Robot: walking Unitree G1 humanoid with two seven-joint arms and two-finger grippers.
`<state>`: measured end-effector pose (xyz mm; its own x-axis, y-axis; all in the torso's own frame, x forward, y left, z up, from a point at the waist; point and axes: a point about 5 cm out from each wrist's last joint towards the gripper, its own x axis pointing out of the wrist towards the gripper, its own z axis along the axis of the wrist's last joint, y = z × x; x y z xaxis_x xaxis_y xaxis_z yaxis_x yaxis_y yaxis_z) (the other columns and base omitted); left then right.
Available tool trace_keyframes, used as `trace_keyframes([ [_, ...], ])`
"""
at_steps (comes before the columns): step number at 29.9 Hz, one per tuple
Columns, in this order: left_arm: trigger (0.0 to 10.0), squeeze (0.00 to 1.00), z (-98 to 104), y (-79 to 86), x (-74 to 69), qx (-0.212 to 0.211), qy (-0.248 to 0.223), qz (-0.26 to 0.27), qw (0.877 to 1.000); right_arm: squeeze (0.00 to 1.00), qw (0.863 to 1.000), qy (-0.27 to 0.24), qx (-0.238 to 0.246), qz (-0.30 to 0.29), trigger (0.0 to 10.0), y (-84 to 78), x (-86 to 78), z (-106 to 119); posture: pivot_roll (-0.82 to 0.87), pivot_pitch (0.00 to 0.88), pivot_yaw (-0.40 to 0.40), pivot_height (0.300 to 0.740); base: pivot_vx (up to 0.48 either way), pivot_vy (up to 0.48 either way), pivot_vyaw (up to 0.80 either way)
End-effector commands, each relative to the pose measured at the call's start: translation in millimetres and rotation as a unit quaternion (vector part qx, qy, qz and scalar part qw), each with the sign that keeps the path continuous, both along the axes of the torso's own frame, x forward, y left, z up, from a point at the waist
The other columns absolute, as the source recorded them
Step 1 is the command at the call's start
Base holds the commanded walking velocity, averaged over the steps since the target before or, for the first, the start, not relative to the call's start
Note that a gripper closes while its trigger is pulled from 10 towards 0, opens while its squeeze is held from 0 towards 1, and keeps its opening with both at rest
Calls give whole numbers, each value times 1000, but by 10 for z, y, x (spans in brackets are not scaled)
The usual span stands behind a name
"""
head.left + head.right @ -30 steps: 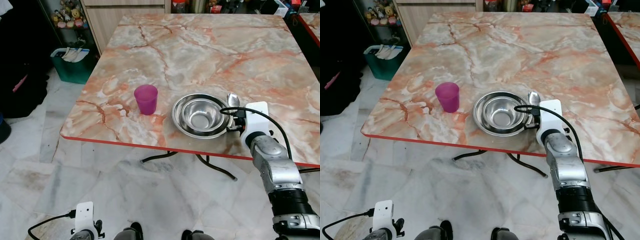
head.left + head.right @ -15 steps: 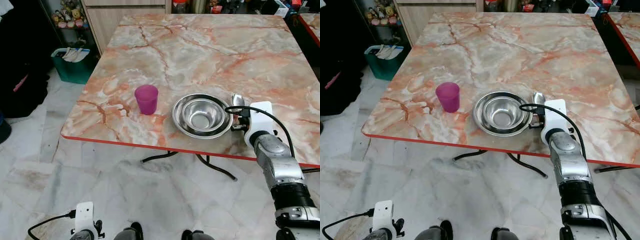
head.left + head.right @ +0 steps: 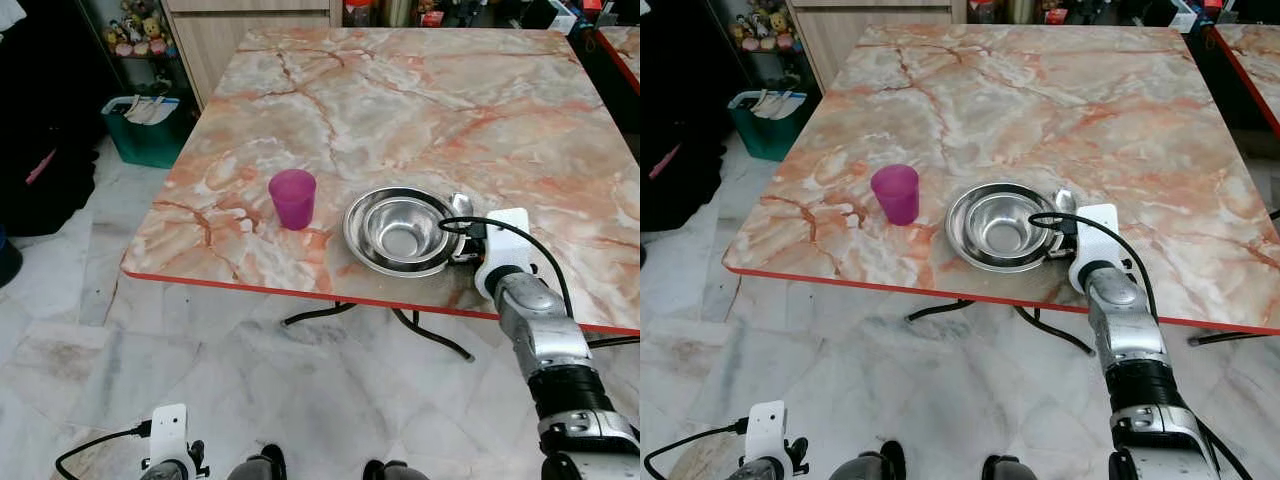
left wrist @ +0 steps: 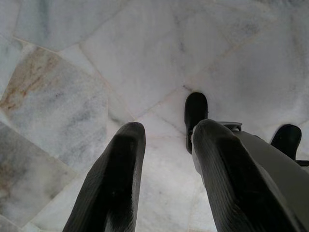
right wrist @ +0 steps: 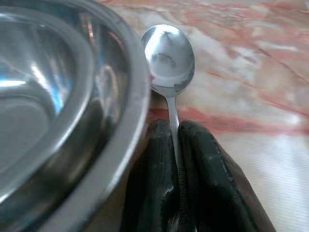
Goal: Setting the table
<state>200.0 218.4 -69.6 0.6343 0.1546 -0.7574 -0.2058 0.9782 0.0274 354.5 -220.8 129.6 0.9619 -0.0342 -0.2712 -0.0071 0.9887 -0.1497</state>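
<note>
I've got my right hand (image 5: 175,145) pinched on the spoon (image 5: 169,63) handle, its long axis running straight out from the fingers, bowl end just beside the steel bowl's (image 3: 402,230) rim on the table (image 3: 400,90) (left hand (image 4: 166,159) hangs half-open, idle).

My right gripper (image 5: 175,145), clamped on the spoon (image 5: 169,55), has the steel bowl (image 3: 402,230) tight against its inner side. Beyond the bowl the marble table (image 3: 400,90) lies open. The purple cup (image 3: 292,198) stands well left of the bowl.
</note>
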Motion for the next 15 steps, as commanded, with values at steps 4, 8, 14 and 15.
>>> trace_keyframes([
  [4,10000,0,-42,61,-100,2,16,13,1000,0,1000,0,6,4,10000,18,12,-11,-46,195,54,740,0,0,0],
  [8,10000,0,-44,58,-102,1,17,12,1000,0,1000,0,4,1,10000,0,8,-13,-45,196,54,740,0,0,0],
  [14,10000,0,-50,55,-112,0,18,12,1000,0,1000,-6,-7,-10,10000,-67,2,48,-48,199,55,740,0,0,0],
  [15,10000,0,-51,55,-114,0,18,12,1000,0,1000,-6,-7,-10,10000,-69,0,49,-48,199,55,740,0,0,0],
])
